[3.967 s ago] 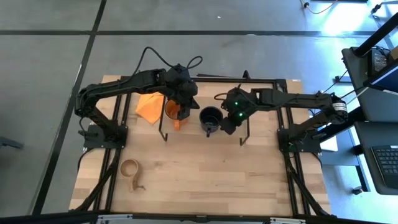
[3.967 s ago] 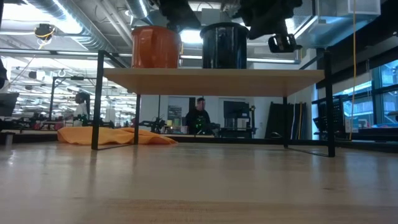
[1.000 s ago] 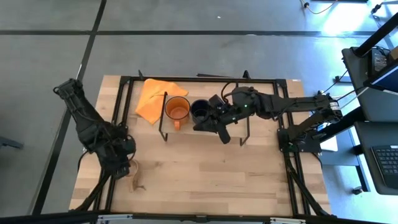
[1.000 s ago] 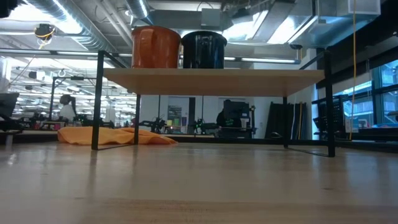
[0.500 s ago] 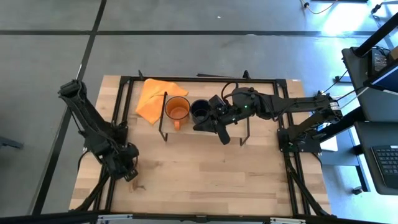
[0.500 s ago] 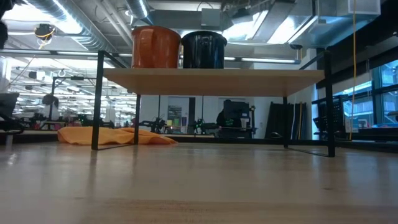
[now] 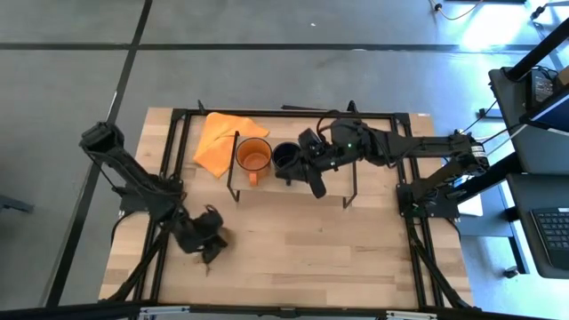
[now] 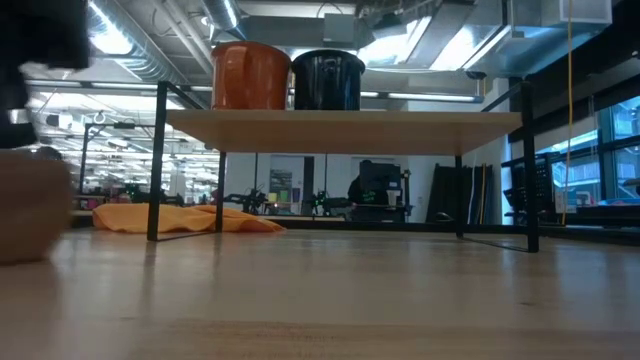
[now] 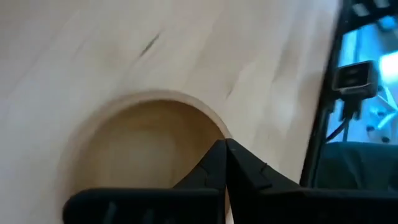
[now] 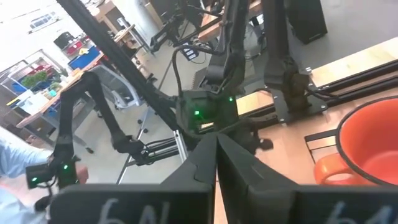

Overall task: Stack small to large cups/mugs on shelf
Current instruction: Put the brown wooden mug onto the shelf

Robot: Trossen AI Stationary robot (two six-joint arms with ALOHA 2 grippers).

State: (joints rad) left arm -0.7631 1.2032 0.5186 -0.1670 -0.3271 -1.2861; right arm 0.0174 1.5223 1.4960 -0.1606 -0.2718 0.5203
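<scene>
The orange mug (image 7: 253, 157) and the dark mug (image 7: 284, 156) stand upright side by side on the light-wood shelf (image 8: 340, 130), toward its left end. In the low view the orange mug (image 8: 250, 75) is left of the dark mug (image 8: 327, 80). My left gripper (image 7: 203, 236) is at the table's near left, shut on the tan wooden cup (image 9: 143, 149), which it hides from above. The wooden cup (image 8: 30, 210) is a blur at the low view's left edge. My right gripper (image 10: 216, 135) is shut, close by the dark mug's right side. My left gripper pinches the wooden cup's rim wall (image 9: 208, 121), one finger inside the bowl and one outside, coming from above and pointing down. The cup's mouth faces up. Whether its base is off the table does not show. My right gripper: I cannot tell whether it touches the dark mug.
A flat orange cloth (image 7: 218, 142) lies on the table behind the shelf's left end. The shelf's thin black legs (image 8: 155, 165) stand on the tabletop, and the board's right half is bare. Black frame rails run along the table's sides. A person's sleeve (image 10: 12, 180) shows beyond the table.
My left gripper came down over the wooden cup near the table's left edge, took hold of it, and has moved toward the right, bringing the cup along. My right gripper has drawn slightly toward the far edge beside the dark mug. The dark mug has moved left, next to the orange mug, which stayed in place.
</scene>
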